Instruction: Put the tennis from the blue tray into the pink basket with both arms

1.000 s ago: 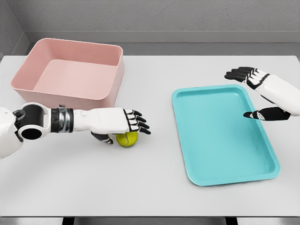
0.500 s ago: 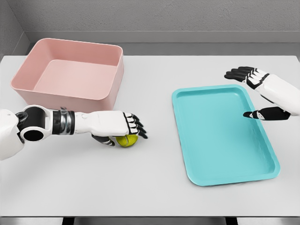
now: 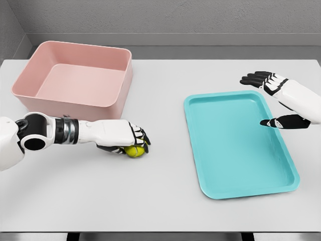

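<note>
**Counting the scene: one ball, one tray, one basket, two hands**

Resting on the white worktop (image 3: 165, 201) is a single yellow-green tennis ball (image 3: 134, 151), left of centre and just in front of the near right corner of the pink basket (image 3: 123, 88) — outside both the basket and the tray. The left hand (image 3: 129, 139) lies over the ball, its arm coming in low from the left edge; the black-tipped fingers (image 3: 142, 141) are curled down around the ball's top and far side, with the thumb underneath on the near side, so they are closed on it. Whether the ball is lifted clear of the worktop cannot be told.

The one pink basket sits at the far left, upright, with nothing visible inside it. The one blue tray (image 3: 200, 150) lies on the right half of the worktop, long side running near to far, and holds nothing.

The right hand (image 3: 281, 103) hovers at the tray's far right edge, its arm entering from the right — fingers (image 3: 256, 78) spread apart and extended leftward, thumb pointing over the tray's rim, gripping nothing.
</note>
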Tool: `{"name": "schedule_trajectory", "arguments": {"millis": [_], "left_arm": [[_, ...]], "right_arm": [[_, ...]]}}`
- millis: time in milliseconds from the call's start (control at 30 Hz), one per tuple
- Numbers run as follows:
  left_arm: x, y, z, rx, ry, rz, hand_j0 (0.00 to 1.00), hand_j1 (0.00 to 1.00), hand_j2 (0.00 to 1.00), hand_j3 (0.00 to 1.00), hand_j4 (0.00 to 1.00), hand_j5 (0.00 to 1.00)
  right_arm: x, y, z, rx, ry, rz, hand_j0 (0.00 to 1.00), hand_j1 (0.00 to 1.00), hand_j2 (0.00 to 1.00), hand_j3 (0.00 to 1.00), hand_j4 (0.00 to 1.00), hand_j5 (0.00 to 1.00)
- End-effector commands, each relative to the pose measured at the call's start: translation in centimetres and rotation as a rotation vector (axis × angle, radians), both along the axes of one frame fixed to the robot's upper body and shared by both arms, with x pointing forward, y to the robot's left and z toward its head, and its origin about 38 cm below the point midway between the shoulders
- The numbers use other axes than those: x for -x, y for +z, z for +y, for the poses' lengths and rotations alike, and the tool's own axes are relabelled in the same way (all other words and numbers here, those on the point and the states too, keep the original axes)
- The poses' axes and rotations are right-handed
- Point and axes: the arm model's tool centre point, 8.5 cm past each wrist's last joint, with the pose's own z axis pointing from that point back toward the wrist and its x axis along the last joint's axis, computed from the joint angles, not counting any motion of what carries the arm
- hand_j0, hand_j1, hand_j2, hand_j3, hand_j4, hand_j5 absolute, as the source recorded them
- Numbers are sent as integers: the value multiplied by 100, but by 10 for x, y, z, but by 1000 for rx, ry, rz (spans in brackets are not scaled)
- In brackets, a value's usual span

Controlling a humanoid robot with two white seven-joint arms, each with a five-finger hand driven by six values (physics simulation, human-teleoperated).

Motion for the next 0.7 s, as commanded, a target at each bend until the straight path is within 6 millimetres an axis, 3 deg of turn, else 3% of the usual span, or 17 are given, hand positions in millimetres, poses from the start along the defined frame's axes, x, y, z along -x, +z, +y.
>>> {"name": "schedule_trajectory", "arguments": {"millis": [0,233,667], "left_arm": [[0,2,0,3,0,0,53,53,53,53,53,53],[-5,12,-1,23,3,-8,55,55,55,55,55,55],[-17,54,9,82,25,-32,56,56,56,56,56,56]], "right_arm": [[0,1,0,-7,0,1,100,100,100,100,100,100],[0,1,0,-7,0,1,100,100,100,100,100,100],[0,1,-1,-7,-1,0,100,100,100,100,100,100]]}}
